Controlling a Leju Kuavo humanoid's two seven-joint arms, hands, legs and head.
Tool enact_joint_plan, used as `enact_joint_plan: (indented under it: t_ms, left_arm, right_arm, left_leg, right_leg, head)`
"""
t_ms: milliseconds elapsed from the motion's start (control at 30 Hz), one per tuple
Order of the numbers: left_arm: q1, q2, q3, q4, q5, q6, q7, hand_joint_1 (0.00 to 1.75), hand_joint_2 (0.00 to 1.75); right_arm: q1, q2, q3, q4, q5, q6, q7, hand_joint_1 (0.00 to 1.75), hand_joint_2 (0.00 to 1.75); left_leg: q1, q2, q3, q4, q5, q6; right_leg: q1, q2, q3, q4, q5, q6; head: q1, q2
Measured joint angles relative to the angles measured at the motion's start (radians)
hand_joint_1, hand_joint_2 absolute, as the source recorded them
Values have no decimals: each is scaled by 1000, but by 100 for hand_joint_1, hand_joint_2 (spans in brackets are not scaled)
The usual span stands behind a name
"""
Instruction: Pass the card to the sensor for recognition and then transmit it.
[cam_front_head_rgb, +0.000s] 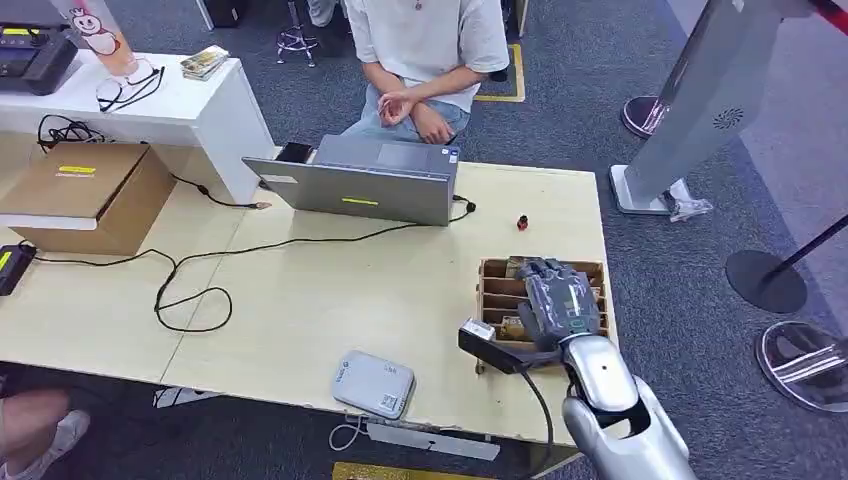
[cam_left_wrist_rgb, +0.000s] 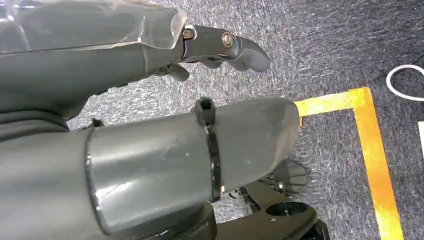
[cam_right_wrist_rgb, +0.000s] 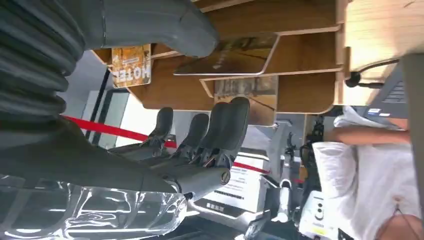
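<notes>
Right hand (cam_front_head_rgb: 560, 300) is hovering over the wooden rack (cam_front_head_rgb: 495, 290) at the counter (cam_front_head_rgb: 300, 300) edge, its fingers (cam_right_wrist_rgb: 225, 120) extended side by side and apart from the thumb (cam_right_wrist_rgb: 165, 25), gripping nothing. Between thumb and fingers, in the right wrist view, a card (cam_right_wrist_rgb: 230, 55) is standing on edge in one slot of the rack, its free edge sticking out toward the hand; another printed card (cam_right_wrist_rgb: 131, 65) is sitting in a neighbouring slot, beside the thumb.

Judging by its look, the card is going to be thin, light and stiff, with a glossy face that may be slipping under smooth fingertips. A pinch on the exposed edge, thumb on one face and fingers on the other, is looking like the best hold, since the slot walls are blocking the rest. Pulling straight out along the slot should be keeping it from jamming or bending.

Sensor (cam_front_head_rgb: 373, 384), a grey pad, is lying near the counter's front edge, well apart from the hand on its thumb side.

Left hand (cam_left_wrist_rgb: 150, 100) is hanging above the carpet, holding nothing, its fingers curling loosely.
</notes>
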Motion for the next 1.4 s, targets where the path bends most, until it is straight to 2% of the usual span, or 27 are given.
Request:
enact_joint_plan:
  t_ms: [33, 467, 633, 667, 700, 967, 1133, 1333, 1400]
  left_arm:
    - [0, 0, 0, 0, 0, 0, 0, 0, 0]
    - [0, 0, 0, 0, 3, 6, 0, 0, 0]
    - [0, 0, 0, 0, 5, 7, 0, 0, 0]
    - [0, 0, 0, 0, 5, 7, 0, 0, 0]
    - [0, 0, 0, 0, 5, 7, 0, 0, 0]
    - [0, 0, 0, 0, 8, 9, -1, 0, 0]
    - [0, -1, 0, 0, 8, 9, -1, 0, 0]
    - [0, -2, 0, 0, 8, 9, -1, 0, 0]
    - [0, -2, 0, 0, 8, 9, -2, 0, 0]
  right_arm:
    - [1, 0, -1, 1, 0, 0, 1, 87, 175]
    - [1, -1, -14, 24, 0, -3, 0, 93, 175]
    - [1, -1, -15, 29, 1, -4, -6, 112, 175]
    - [1, -1, -15, 29, 1, -4, -6, 131, 175]
    - [1, -1, -15, 30, 1, -4, -8, 134, 175]
    - [1, -1, -14, 32, 1, -5, -12, 143, 175]
    - [1, -1, -14, 32, 1, -5, -12, 136, 175]
    - [1, -1, -14, 32, 1, -4, -12, 141, 175]
    - [2, -1, -14, 32, 1, -4, -12, 148, 175]
  left_leg:
    - [0, 0, 0, 0, 0, 0]
    - [0, 0, 0, 0, 0, 0]
    - [0, 0, 0, 0, 0, 0]
    - [0, 0, 0, 0, 0, 0]
    - [0, 0, 0, 0, 0, 0]
    - [0, 0, 0, 0, 0, 0]
    - [0, 0, 0, 0, 0, 0]
    - [0, 0, 0, 0, 0, 0]
    - [0, 0, 0, 0, 0, 0]
  right_leg:
    - [0, 0, 0, 0, 0, 0]
    - [0, 0, 0, 0, 0, 0]
    - [0, 0, 0, 0, 0, 0]
    - [0, 0, 0, 0, 0, 0]
    - [0, 0, 0, 0, 0, 0]
    - [0, 0, 0, 0, 0, 0]
    - [0, 0, 0, 0, 0, 0]
    - [0, 0, 0, 0, 0, 0]
    - [0, 0, 0, 0, 0, 0]
  head:
    - [0, 0]
    - [0, 0]
    - [0, 0]
    - [0, 0]
    - [0, 0]
    - [0, 0]
    - [0, 0]
    - [0, 0]
    - [0, 0]
